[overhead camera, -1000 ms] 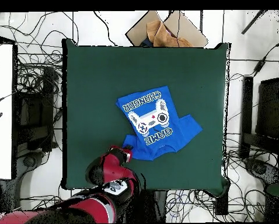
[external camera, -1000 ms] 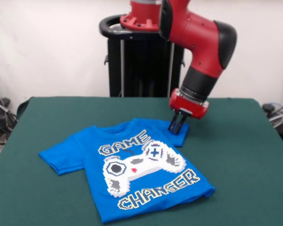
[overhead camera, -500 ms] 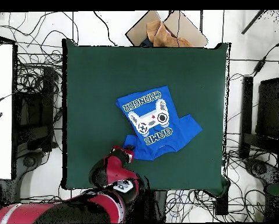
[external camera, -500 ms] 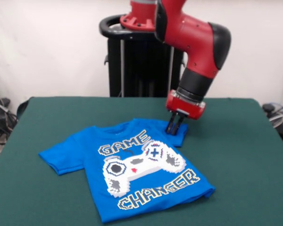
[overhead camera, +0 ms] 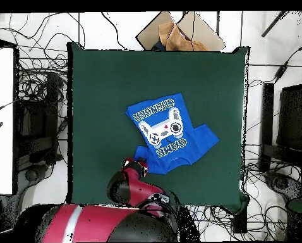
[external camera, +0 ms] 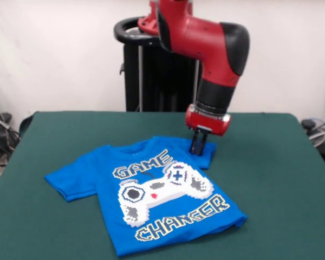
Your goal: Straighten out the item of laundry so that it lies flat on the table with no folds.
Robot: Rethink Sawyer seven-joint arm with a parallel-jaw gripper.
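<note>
**Working the folded sleeve loose**

Pinching the far sleeve, the red and black arm's dark two-fingered gripper (external camera: 198, 147) stands with its fingers drawn together on the small bright blue short-sleeved T-shirt (external camera: 151, 189) with the pixel controller print. The shirt lies print up near the middle of the wide dark green felt table (external camera: 271, 179). That sleeve looks tucked short; the next move likely calls for drawing it outward, away from the body, then letting go.

Even bright indoor light, soft shadows, no glare.
</note>
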